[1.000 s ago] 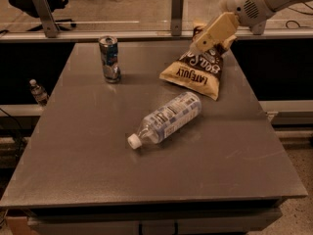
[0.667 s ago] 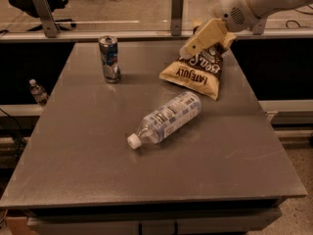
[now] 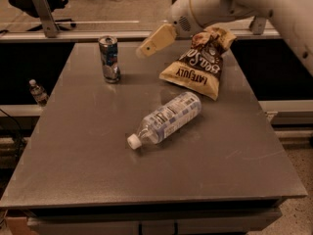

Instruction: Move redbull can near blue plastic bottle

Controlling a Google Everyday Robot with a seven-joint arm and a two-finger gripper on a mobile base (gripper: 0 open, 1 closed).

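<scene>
The redbull can stands upright at the back left of the grey table. The blue plastic bottle lies on its side near the table's middle, its white cap pointing front left. My gripper hangs above the back of the table, to the right of the can and a little higher, with a gap between them. It holds nothing. The white arm reaches in from the upper right.
A tan chip bag lies at the back right, partly under the arm. A tiny bottle stands off the table on the left. A rail runs behind the table, with office chairs beyond.
The arm and gripper have swung left, from over the chip bag toward the can. The can, bottle and bag have not moved.
</scene>
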